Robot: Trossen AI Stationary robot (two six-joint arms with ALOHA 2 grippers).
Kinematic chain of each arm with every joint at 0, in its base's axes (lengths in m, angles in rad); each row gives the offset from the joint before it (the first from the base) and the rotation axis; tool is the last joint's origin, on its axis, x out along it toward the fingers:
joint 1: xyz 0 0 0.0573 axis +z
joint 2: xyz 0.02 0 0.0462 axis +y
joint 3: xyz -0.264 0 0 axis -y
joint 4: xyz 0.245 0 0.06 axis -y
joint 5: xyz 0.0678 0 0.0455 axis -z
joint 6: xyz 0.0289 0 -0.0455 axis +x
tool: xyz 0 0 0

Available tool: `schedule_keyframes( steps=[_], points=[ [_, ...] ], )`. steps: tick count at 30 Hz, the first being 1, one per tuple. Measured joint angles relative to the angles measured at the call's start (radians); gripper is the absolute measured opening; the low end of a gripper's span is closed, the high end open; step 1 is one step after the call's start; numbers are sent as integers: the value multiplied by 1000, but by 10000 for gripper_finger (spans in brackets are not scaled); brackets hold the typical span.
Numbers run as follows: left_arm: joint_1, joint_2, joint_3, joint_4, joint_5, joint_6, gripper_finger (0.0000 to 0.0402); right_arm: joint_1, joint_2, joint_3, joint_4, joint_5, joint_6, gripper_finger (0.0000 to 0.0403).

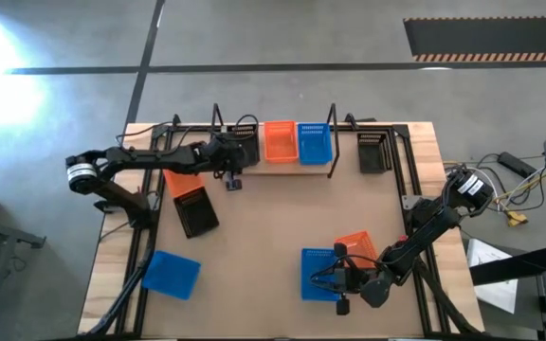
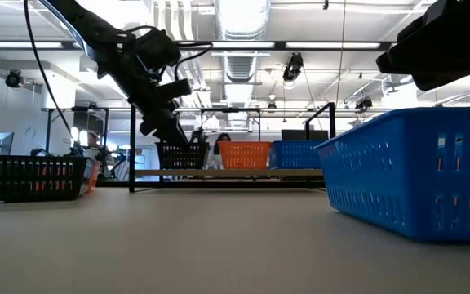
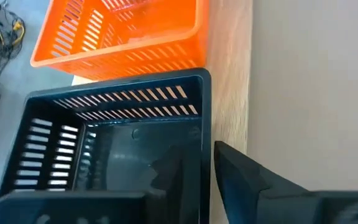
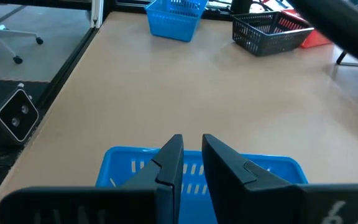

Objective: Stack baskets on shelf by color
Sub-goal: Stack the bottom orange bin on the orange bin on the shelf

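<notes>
The shelf [image 1: 287, 168] stands at the table's far edge. A black basket [image 1: 245, 142], an orange basket [image 1: 278, 142] and a blue basket [image 1: 315, 144] sit on it side by side. My left gripper [image 1: 232, 161] is at the black basket's near side, opening around its wall. My right gripper [image 1: 335, 278] hovers over another blue basket [image 1: 318, 275] that rests on the table near the near edge. In the low view this gripper [image 2: 439, 49] is above that basket's rim [image 2: 406, 118]. Its fingers are open by a narrow gap. My left gripper [image 3: 194, 155] is letting go of the black basket's near wall [image 3: 202, 124], away from the corner that faces the orange basket [image 3: 123, 31]. One finger is inside [image 3: 166, 174] and one outside [image 3: 241, 180]. The fingers slant down from the near side. The basket's base rests on the shelf plank [image 3: 229, 93].
A black basket [image 1: 375, 152] stands to the right of the shelf. An orange basket [image 1: 180, 180] and a black one [image 1: 197, 212] lie under the left arm. A blue basket [image 1: 172, 275] sits near left. An orange basket [image 1: 356, 246] adjoins the near blue one. The table's middle is bare.
</notes>
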Motion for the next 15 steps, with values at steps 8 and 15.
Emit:
schedule_keyframes(
  steps=[8, 15],
  points=[
    [2, 0, 21, -11, 0, -55, 135, 0, 0, 0, 0, 0, 0, 52],
    [1, -7, 119, -171, 0, -59, 182, 0, 0, 0, 0, -1, 0, 52]
  ],
)
